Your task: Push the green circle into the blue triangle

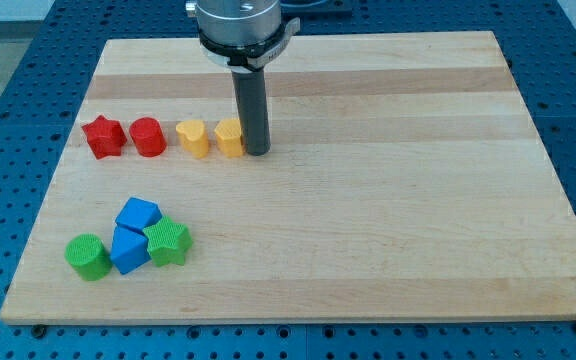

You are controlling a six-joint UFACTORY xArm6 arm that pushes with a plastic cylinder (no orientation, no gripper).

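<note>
The green circle (88, 256) sits near the board's bottom left, touching the left side of the blue triangle (128, 249). A green star (168, 242) touches the triangle's right side, and a blue cube-like block (137, 214) sits just above it. My tip (256, 151) is far off at the view's upper middle, right beside a yellow block (230, 137) on its right side. The tip is well above and to the right of the green circle.
A row of blocks lies at the upper left: a red star (103, 137), a red circle (148, 137), a yellow heart (194, 139) and the yellow block. The wooden board (388, 220) ends near the blocks' left side.
</note>
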